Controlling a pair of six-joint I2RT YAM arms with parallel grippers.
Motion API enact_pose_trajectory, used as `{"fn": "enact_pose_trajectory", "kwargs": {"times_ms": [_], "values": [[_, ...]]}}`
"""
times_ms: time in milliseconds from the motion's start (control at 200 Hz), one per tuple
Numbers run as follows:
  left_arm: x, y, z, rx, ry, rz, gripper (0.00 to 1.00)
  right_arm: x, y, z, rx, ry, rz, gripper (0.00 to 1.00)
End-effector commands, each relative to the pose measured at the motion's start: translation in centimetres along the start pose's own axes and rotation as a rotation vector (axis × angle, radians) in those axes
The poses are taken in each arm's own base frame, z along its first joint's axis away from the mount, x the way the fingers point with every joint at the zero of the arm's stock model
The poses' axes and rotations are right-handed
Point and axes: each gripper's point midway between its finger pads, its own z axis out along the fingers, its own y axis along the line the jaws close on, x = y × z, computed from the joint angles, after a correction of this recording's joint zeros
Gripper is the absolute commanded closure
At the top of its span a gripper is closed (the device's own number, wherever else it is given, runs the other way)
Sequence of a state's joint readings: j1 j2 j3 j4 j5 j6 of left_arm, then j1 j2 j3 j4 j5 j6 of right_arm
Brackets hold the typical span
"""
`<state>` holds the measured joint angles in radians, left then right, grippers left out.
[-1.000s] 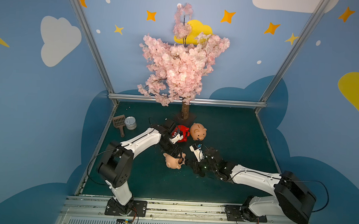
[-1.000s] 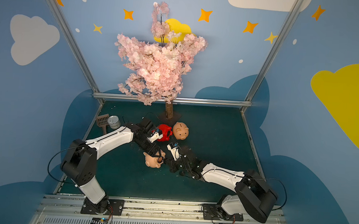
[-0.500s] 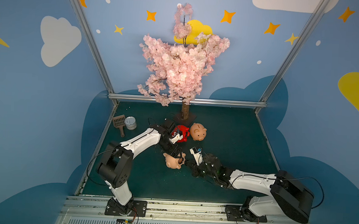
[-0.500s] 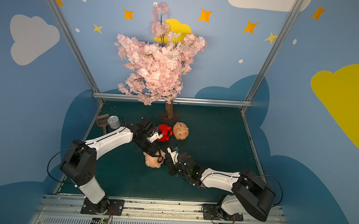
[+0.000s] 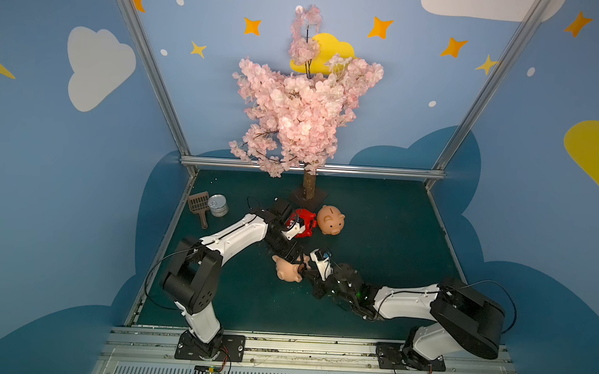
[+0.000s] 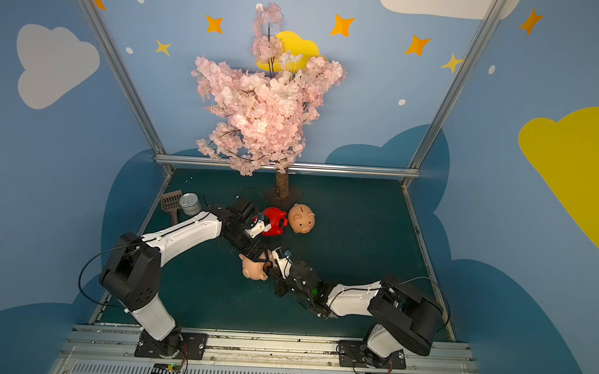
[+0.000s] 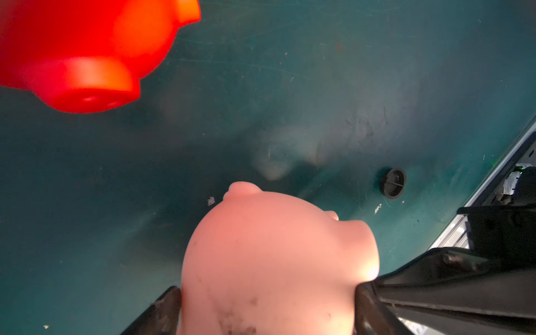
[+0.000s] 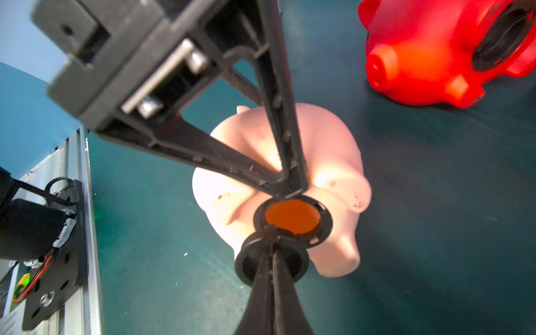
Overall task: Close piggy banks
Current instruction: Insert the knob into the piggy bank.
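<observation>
A peach-pink piggy bank (image 5: 286, 270) (image 6: 254, 270) lies tipped over mid-table, and my left gripper (image 5: 292, 257) (image 7: 266, 298) is shut on its round body (image 7: 275, 261). The round hole (image 8: 293, 217) in its belly (image 8: 333, 162) stands open. My right gripper (image 5: 304, 273) (image 8: 271, 232) is shut on a black round plug (image 8: 271, 258), held right at the rim of that hole. A red piggy bank (image 5: 303, 223) (image 6: 274, 221) (image 8: 435, 52) lies on its side behind the left wrist. A second peach-pink piggy bank (image 5: 330, 220) (image 6: 301, 219) stands upright beside it.
A loose black plug (image 7: 393, 182) lies on the green mat near the held pig. The blossom tree's trunk (image 5: 308, 186) stands just behind the pigs. A tin can (image 5: 218, 205) and a brown scoop (image 5: 198, 205) sit at the far left. A metal rail (image 5: 283, 341) runs along the front.
My right gripper has moved a little left with the plug, up to the held pig's belly, and its forearm has swung lower. The left arm and the pigs have stayed put.
</observation>
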<state>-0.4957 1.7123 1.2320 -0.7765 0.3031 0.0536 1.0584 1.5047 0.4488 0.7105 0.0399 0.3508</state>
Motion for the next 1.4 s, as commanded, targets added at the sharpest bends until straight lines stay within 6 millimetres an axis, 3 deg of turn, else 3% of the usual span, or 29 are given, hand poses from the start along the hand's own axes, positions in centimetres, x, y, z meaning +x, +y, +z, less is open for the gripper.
{"fn": "enact_pose_trajectory", "kwargs": {"times_ms": [0, 1397], "values": [[2.7, 0.7, 0.7, -0.017, 0.093, -0.045, 0.12, -0.7, -0.3, -0.2, 0.026, -0.052, -0.020, 1.00], [2.4, 0.5, 0.7, 0.005, 0.094, -0.058, 0.14, -0.3, -1.0, 0.7, 0.050, -0.082, 0.003, 1.00]]}}
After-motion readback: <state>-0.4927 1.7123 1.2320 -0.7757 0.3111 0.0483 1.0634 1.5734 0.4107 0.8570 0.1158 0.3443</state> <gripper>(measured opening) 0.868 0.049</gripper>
